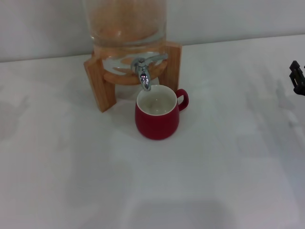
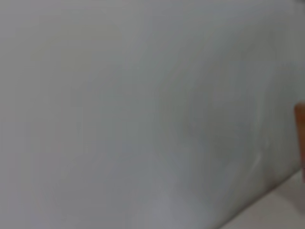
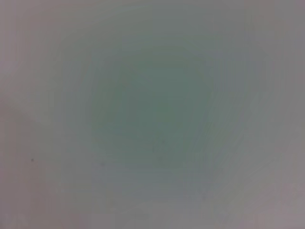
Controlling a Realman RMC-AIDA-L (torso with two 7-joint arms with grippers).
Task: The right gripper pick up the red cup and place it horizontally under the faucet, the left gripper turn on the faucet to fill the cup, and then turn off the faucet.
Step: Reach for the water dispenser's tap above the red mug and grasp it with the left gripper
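- The red cup (image 1: 157,117) stands upright on the white table (image 1: 214,181), its cream inside facing up and its loop handle pointing to about 2 o'clock.
- The faucet (image 1: 143,71) hangs just above the cup's rim at 11 o'clock, its spout turned down.
- The glass dispenser (image 1: 125,28) sits in a wooden stand (image 1: 99,83) behind the cup.
- The right gripper (image 1: 297,78) shows only at the head view's 3 o'clock edge, well apart from the cup; I cannot tell how its fingers stand.
- The left gripper appears in no view.
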